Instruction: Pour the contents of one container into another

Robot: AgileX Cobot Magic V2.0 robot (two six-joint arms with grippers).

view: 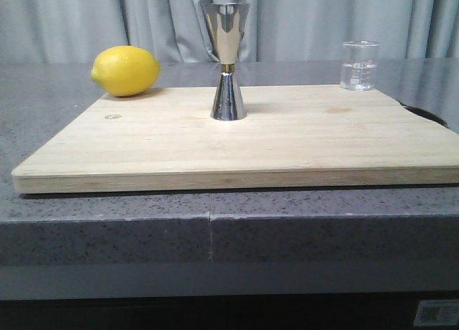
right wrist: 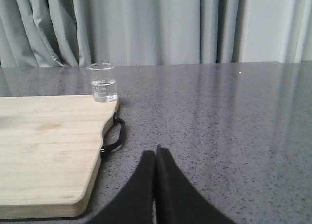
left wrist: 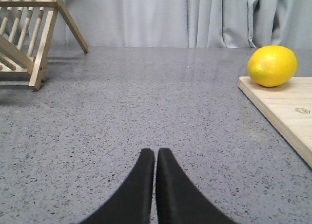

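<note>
Grey speckled bench [view: 86,222] filling the lower half of the front view, one of it. On top, one pale wooden cutting board [view: 287,147] across the middle of the frame, probably laid out as the work area for the pour; black handle [right wrist: 113,136] at its edge, centre-left in the right wrist view.

One wooden drying rack [left wrist: 29,39], upper left of the left wrist view, well away from the board and seemingly no part of this job.

One lemon [view: 125,70], upper left of the front view, resting at the board's far corner, likely just a bystander.

One steel jigger [view: 227,61], upper centre, upright on the board with its open cone up, well placed to receive.

One glass beaker [view: 359,65], upper right, upright at the board's far edge, clear liquid seemingly in the bottom, waiting to be picked up.

Two tools: left tool [left wrist: 155,156] at bottom centre of its view, clenched, empty, low over bare bench. Right tool [right wrist: 155,156] likewise clenched on nothing, beaker well apart in the upper left of that view. Nothing gripped, pour not yet started.
</note>
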